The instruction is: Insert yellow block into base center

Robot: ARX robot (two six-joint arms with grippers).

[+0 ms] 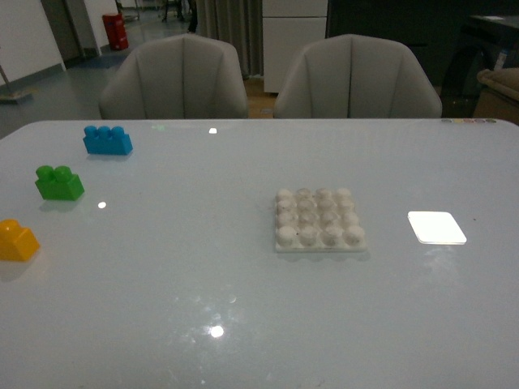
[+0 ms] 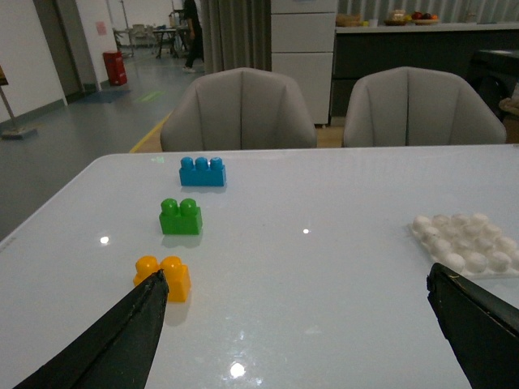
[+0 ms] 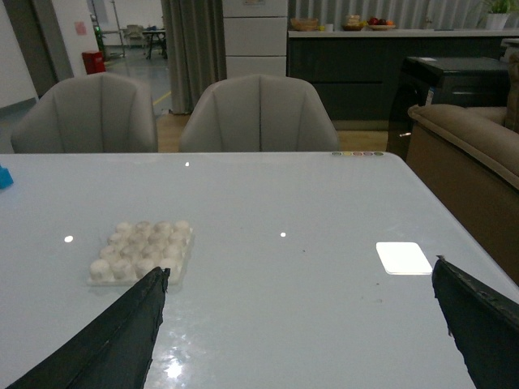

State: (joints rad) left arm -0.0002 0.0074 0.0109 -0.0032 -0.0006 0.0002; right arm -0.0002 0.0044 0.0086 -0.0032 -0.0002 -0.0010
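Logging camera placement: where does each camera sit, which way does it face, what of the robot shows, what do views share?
Front view: on the robot's body between its arms, facing across the table at the base; no arm shows.
Left wrist view: on the left wrist, facing the yellow block; the open left pincer shows.
Right wrist view: on the right wrist, facing the base; the open right pincer shows.
Shared: the base in all three; the yellow block in front and left wrist.
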